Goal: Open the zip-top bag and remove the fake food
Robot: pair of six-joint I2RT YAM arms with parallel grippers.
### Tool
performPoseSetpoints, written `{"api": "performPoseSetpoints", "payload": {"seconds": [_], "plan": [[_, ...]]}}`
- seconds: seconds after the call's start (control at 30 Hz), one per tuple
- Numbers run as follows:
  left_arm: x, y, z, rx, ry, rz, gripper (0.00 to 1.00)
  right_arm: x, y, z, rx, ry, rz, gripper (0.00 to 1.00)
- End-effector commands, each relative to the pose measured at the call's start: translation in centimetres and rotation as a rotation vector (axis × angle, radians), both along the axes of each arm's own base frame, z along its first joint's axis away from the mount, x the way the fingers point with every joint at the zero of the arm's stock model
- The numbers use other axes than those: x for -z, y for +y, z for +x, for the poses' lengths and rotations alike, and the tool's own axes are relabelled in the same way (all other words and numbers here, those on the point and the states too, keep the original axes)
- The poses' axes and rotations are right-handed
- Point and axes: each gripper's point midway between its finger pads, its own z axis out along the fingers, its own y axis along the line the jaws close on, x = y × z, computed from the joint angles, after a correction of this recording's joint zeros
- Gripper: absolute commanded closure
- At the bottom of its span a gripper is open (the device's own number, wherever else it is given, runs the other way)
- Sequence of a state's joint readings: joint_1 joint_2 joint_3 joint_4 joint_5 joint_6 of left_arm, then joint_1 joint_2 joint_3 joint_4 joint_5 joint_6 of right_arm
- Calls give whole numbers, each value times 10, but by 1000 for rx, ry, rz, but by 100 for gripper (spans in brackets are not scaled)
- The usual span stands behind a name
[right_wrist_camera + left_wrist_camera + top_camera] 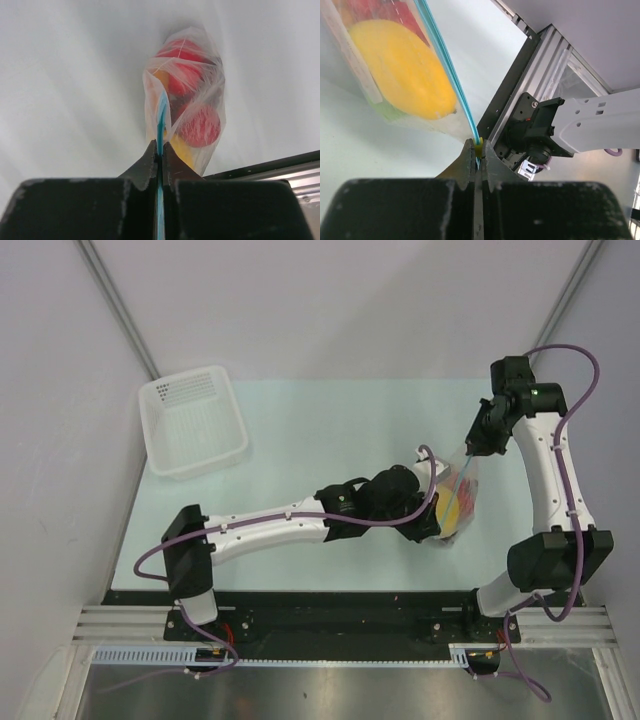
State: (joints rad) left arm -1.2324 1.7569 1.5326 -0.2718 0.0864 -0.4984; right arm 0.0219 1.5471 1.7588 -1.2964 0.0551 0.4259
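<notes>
Zip-top bag [200,55] in left hand [478,150], right hand [160,150]

Worktop [330,430]: pale mint-green, matte, rectangular. White perforated basket [193,420] sits on far left corner, turned slightly askew to edges, nothing inside. Black mounting strip [330,605] runs along near edge. Zip-top bag [458,502] hangs over right half, between centre and right edge, closer to near edge than far; cannot tell whether its bottom touches worktop.
</notes>
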Motion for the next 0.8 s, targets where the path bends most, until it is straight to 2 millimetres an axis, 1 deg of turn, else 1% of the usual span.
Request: {"api": "performPoseSetpoints", "payload": {"seconds": [0.0,0.03,0.1,0.13,0.17,0.2,0.23,0.27,0.3,0.33,0.37,0.43,0.47,0.53,0.57,0.6,0.63,0.67,0.7,0.73,0.77], "plan": [[-21,8,-28,75,65,-53,100,-17,-9,37,1,-128,-48,100],[-19,7,-29,80,67,-52,100,-15,-7,37,-5,-119,-46,100],[-16,1,-25,81,71,-49,100,-10,-7,32,-6,-91,-51,76],[-16,0,-23,80,75,-47,100,-11,-6,29,-5,-93,-46,63],[-20,-4,-19,79,74,-56,100,-11,-5,25,-3,-90,-43,46],[-17,-7,-17,76,79,-50,100,-8,-5,19,4,-74,-38,37],[-15,-8,-16,78,82,-45,100,-12,-6,14,7,-81,-33,31],[-20,-9,-13,77,76,-53,100,-14,-6,10,7,-83,-30,24],[-19,-11,-12,78,75,-51,100,-15,-5,3,8,-73,-29,20],[-20,-11,-11,80,73,-53,100,-17,-5,-1,9,-76,-28,18],[-22,-11,-8,77,72,-58,100,-24,-5,-8,10,-95,-27,15],[-22,-12,-7,78,78,-58,100,-26,-5,-20,8,-95,-16,15],[-23,-12,-5,76,78,-61,100,-33,-5,-26,15,-123,-6,16],[-22,-13,-5,81,90,-64,100,-38,1,-35,6,-138,36,17],[-23,-13,-4,78,93,-67,100,-36,-4,-39,27,-136,46,21],[-22,-13,-4,78,93,-65,100,-40,3,-45,5,-146,81,24],[-21,-13,-4,77,96,-64,100,-39,4,-49,4,-141,86,28],[-23,-13,-4,77,93,-67,100,-31,8,-54,-6,-123,104,39],[-23,-13,-4,75,94,-67,100,-29,10,-60,-11,-127,111,44],[-22,-12,-2,71,94,-65,100,-25,10,-63,-11,-121,112,49],[-24,-11,-3,73,91,-68,100,-16,10,-65,-14,-104,111,50]]}}
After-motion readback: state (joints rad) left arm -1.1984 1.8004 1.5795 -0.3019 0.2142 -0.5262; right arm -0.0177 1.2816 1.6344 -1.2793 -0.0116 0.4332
